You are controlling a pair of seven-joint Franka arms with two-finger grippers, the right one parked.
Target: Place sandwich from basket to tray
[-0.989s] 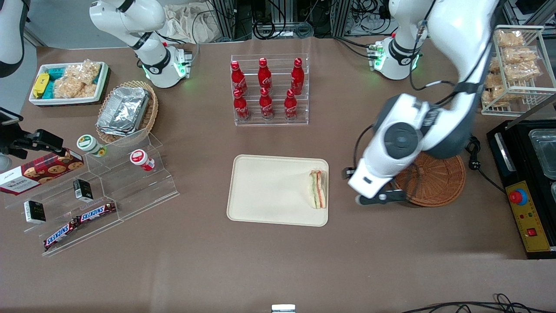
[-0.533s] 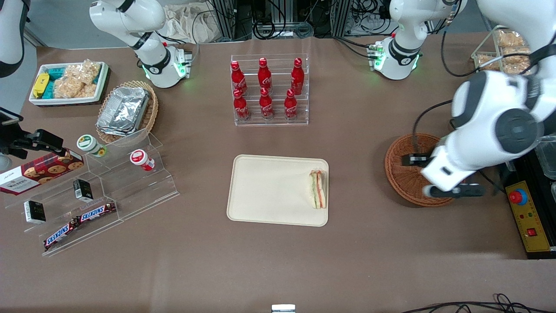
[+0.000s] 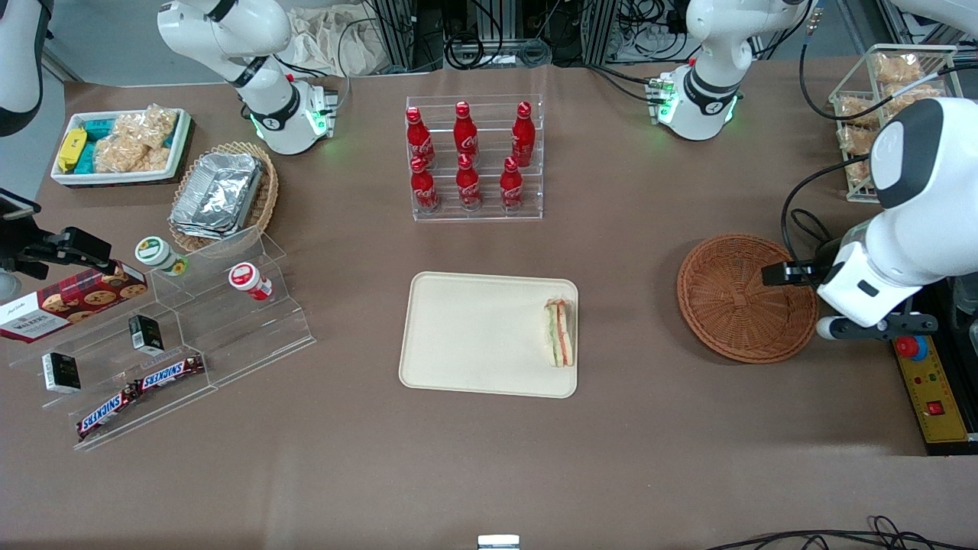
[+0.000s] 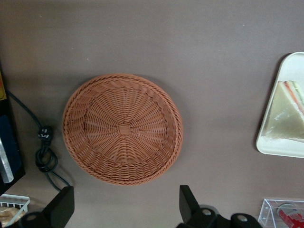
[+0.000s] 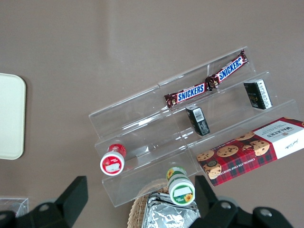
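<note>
The sandwich (image 3: pixel 558 333) lies on the cream tray (image 3: pixel 474 336), at the tray's end nearest the basket. The round reddish-brown basket (image 3: pixel 745 298) is empty. My left gripper (image 3: pixel 875 327) hangs high above the table beside the basket, toward the working arm's end, short of the black machine. It is open and holds nothing. In the left wrist view my gripper (image 4: pixel 124 192) has its fingers (image 4: pixel 65 202) spread wide just off the basket (image 4: pixel 122 128) rim. The sandwich (image 4: pixel 285 111) and tray (image 4: pixel 285 147) show there too.
A black machine with a red button (image 3: pixel 911 346) stands beside the basket, with a cable (image 4: pixel 45 152) on the table. A wire rack of bagged snacks (image 3: pixel 894 114) and a cola bottle rack (image 3: pixel 474 156) stand farther from the camera. Acrylic steps (image 3: pixel 176 336) lie toward the parked arm's end.
My left gripper has swung from between the tray and basket, across the basket, toward the working arm's end, uncovering the basket. The sandwich has stayed on the tray.
</note>
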